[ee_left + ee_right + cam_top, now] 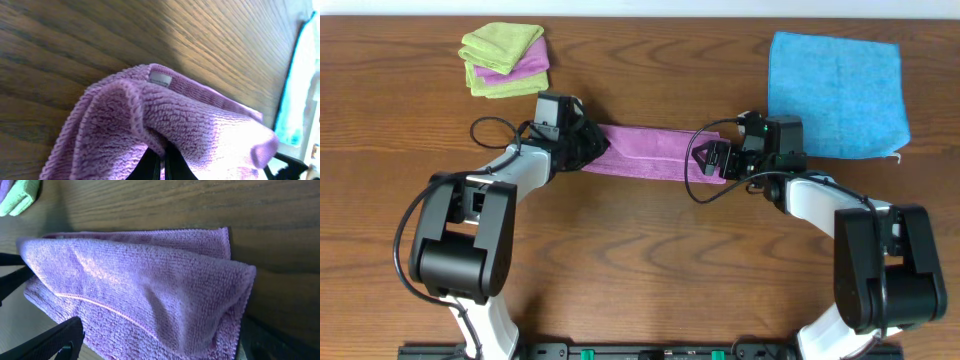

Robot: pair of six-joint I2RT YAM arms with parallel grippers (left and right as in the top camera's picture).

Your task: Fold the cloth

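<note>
The purple cloth (650,152) lies on the table as a long folded strip between my two grippers. My left gripper (588,148) is shut on the strip's left end. In the left wrist view its fingers (162,165) pinch the cloth (175,125) from below, and the white tag (161,78) shows at the upper edge. My right gripper (718,160) is at the strip's right end. In the right wrist view its fingers (160,345) stand wide apart, with the folded cloth (140,290) lying between them.
A bright blue square cloth (835,95) lies flat at the back right, and its edge shows in the left wrist view (300,100). A stack of lime-green and purple cloths (505,60) sits at the back left, and shows in the right wrist view (17,195).
</note>
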